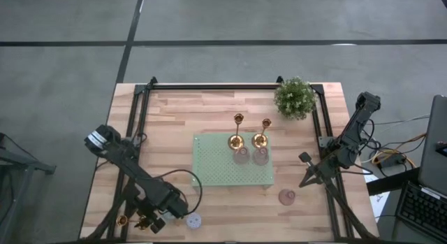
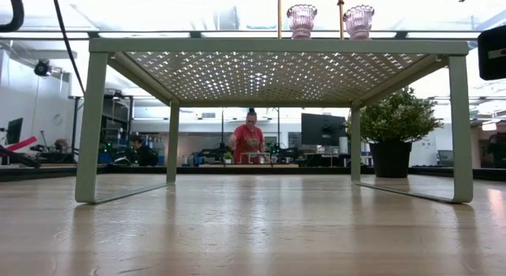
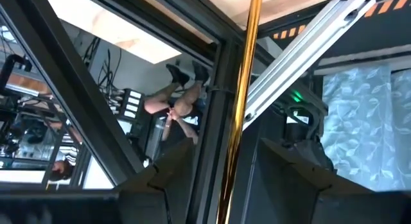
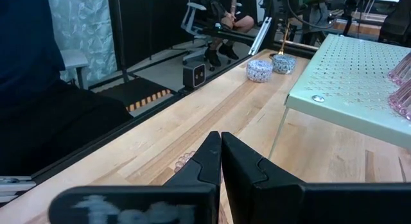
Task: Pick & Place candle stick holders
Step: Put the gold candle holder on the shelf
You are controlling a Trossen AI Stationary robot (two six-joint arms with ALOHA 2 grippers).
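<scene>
Two gold candle stick holders stand on their round bases on the green perforated rack, with two pink glass holders in front of them. A third gold holder stands upright at the table's near left corner. My left gripper is open there, and the holder's stem runs between its fingers with a dark gap on each side. Two small pale round holders sit beside it. My right gripper is shut and waits at the right, above a pinkish holder.
A potted plant stands at the far right corner. Black frame rails run along the table's left, far and right sides. The rack stands on four legs with open room beneath it. A person sits in the room beyond.
</scene>
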